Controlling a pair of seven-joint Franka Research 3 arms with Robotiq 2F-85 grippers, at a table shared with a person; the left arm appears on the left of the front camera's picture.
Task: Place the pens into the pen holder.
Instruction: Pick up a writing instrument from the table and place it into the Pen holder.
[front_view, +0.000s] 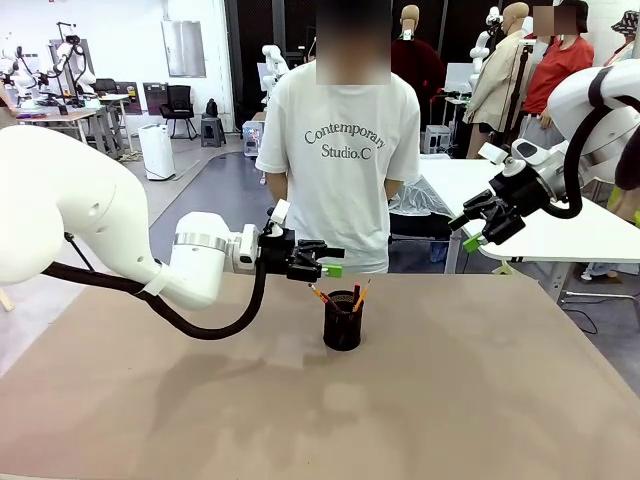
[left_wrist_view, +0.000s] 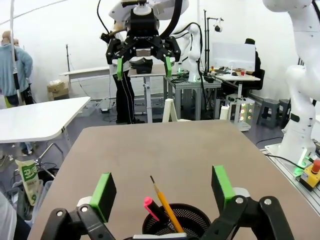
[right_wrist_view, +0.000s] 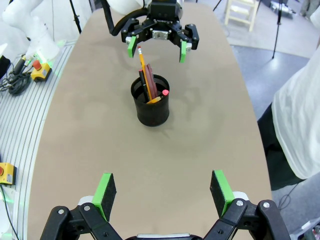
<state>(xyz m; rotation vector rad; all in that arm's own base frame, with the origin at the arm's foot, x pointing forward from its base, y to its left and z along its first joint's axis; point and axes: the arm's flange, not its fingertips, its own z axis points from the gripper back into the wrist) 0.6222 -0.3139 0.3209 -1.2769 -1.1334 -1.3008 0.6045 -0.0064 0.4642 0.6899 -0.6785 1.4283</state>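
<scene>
- The pens (front_view: 340, 297) are seen standing inside the pen holder (front_view: 342, 322), which is set upright on the table (front_view: 480, 400) near its far edge, in front of the person (front_view: 340, 150)
- The left gripper (front_view: 330, 262) is held just above and beside the holder, jaws spread wide, nothing gripped
- The right gripper (front_view: 470, 232) is raised well apart, jaws wide, empty

The pens (front_view: 352, 296) stand in the pen holder (front_view: 342, 325) mid-table (front_view: 480, 400), just right of the left gripper (front_view: 331, 261), perhaps slightly below it.
</scene>
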